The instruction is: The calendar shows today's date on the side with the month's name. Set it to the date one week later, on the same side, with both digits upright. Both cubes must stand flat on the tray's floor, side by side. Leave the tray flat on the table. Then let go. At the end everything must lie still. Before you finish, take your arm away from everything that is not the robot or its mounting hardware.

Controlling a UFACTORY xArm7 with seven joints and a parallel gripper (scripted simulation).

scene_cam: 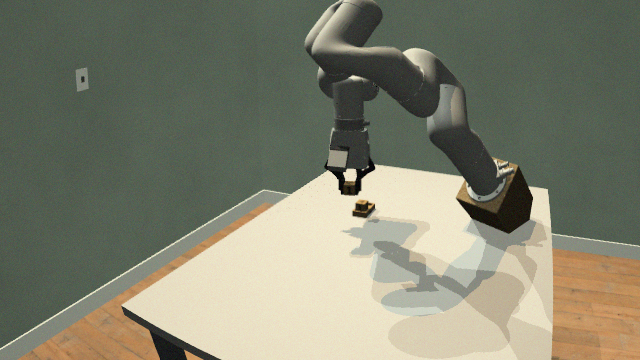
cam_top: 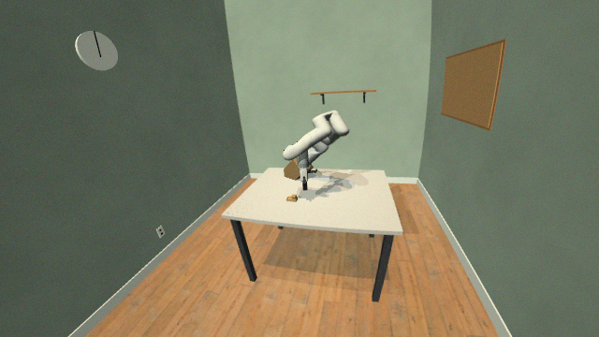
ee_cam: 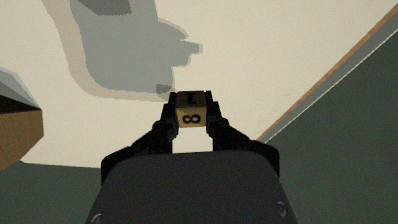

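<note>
Gripper (cam_top: 304, 185) (scene_cam: 349, 190) (ee_cam: 191, 101) clamped on our cube (scene_cam: 349, 188) (ee_cam: 191, 109), 8 and 1 visible from wrist; we have it above table (cam_top: 328, 211) (scene_cam: 280, 260) (ee_cam: 280, 60), other cube (scene_cam: 361, 205) in tray (scene_cam: 363, 213).

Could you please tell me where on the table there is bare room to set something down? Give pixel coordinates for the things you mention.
The broad stretch of table (cam_top: 346, 212) (scene_cam: 240, 270) between the tray (cam_top: 292, 200) (scene_cam: 361, 212) and the near table edge in the exterior view looks bare, shadows aside. It is crowded around the tray, beneath the end effector (cam_top: 304, 186) (scene_cam: 350, 190) (ee_cam: 191, 101).

Top and exterior distant, sharing table, wrist close, facing down past jaws (cam_top: 304, 185) (scene_cam: 349, 189)
</note>
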